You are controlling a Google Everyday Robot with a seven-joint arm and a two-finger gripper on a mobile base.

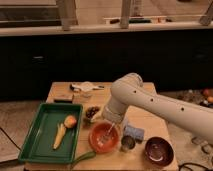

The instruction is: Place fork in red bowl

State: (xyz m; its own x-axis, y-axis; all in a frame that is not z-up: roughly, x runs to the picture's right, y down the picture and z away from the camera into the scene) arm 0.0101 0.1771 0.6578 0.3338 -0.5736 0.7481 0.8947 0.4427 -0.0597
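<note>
Over the red bowl [104, 137], near the front edge of the wooden counter [145, 118], we note the robot arm [150, 102] reaching down from the right. Gripper [110, 124] sits just above the bowl's rim; whether the jaws are apart or together we cannot tell. Fork [107, 134] shows as a pale sliver tilted inside the bowl, its upper end near the gripper. Green tray [35, 140] lies to the left, holding an orange fruit [70, 121] and a yellowish piece [59, 135]. Long green vegetable [83, 157] lies at the bowl's front left. Maroon bowl [159, 150] stands at right, a small metal cup [128, 143] between the two bowls. Dark berry bowl [92, 112] sits behind.
</note>
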